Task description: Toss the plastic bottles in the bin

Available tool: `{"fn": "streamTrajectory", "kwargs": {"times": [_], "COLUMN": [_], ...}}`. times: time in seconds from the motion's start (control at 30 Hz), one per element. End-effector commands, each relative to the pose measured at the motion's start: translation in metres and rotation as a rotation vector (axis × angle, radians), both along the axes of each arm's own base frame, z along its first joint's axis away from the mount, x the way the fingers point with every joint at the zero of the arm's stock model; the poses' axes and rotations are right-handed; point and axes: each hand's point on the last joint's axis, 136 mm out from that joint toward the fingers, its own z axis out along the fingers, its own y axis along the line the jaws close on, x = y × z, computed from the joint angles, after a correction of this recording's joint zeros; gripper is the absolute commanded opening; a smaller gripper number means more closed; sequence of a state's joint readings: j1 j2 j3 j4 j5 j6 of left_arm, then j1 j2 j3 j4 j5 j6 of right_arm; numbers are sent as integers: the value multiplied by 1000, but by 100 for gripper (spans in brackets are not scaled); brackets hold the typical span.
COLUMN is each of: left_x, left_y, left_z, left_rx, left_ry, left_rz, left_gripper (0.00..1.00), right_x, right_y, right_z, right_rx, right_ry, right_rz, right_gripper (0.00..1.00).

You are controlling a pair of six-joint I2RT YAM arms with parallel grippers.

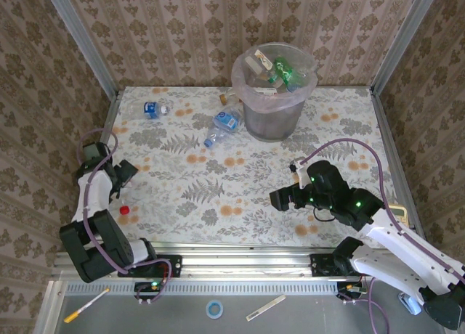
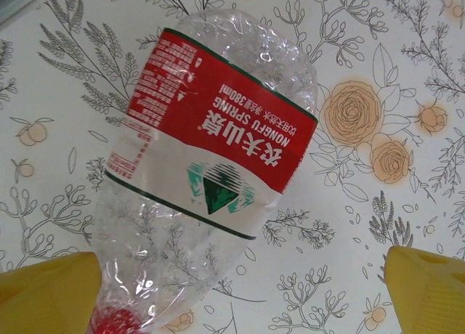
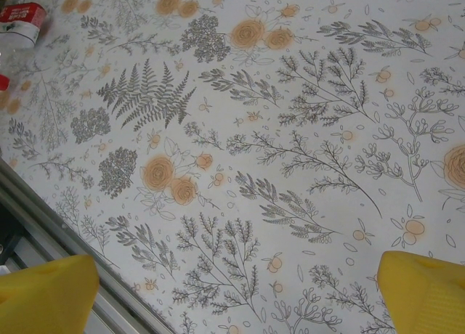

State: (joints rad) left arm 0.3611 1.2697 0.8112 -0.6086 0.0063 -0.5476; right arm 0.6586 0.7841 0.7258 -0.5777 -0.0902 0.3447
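Left gripper (image 2: 238, 299) is released, jaws wide, and I see nothing clamped. A clear red-label bottle (image 2: 211, 160) lies flat on the floral table (image 2: 407, 51) under it, near-left in the scene. Its red cap (image 2: 116, 322) points back at the wrist, just beside the left yellow fingertip (image 2: 47, 294). I can't tell if they touch.

Right gripper (image 3: 232, 305) is also released and empty, hanging over bare table near-right, well apart from any bottle.

The bin (image 1: 251, 76) stands far, right of centre, with several bottles already in its bag. On the table outside it:
- A blue-label bottle (image 1: 224, 125) lies just left of the bin.
- A second blue-label bottle (image 1: 154, 109) sits far-left.
- A small brownish bottle (image 1: 227, 97) lies against the bin's left side, too small for me to read.
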Motion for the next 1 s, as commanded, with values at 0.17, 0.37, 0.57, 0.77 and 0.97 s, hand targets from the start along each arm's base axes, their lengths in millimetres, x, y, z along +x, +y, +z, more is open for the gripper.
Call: {"fn": "streamTrajectory", "kwargs": {"times": [0.17, 0.37, 0.57, 0.77, 0.97], "left_x": [1, -3, -6, -5, -1], "left_y": [3, 9, 9, 6, 2], "left_z": [-17, -31, -44, -55, -56], "left_rx": [10, 20, 6, -18, -36], "left_ry": [31, 81, 110, 124, 106], "left_rz": [-38, -18, -17, -28, -51], "left_gripper": [100, 100, 100, 100, 89], "right_x": [-6, -7, -6, -6, -5], "right_y": [-1, -2, -1, -1, -1], "right_z": [-3, -5, -6, -7, -6], "right_rx": [7, 6, 6, 5, 5], "right_ry": [16, 14, 11, 14, 12], "right_rz": [11, 14, 14, 14, 13], "right_gripper": [100, 100, 100, 100, 100]}}
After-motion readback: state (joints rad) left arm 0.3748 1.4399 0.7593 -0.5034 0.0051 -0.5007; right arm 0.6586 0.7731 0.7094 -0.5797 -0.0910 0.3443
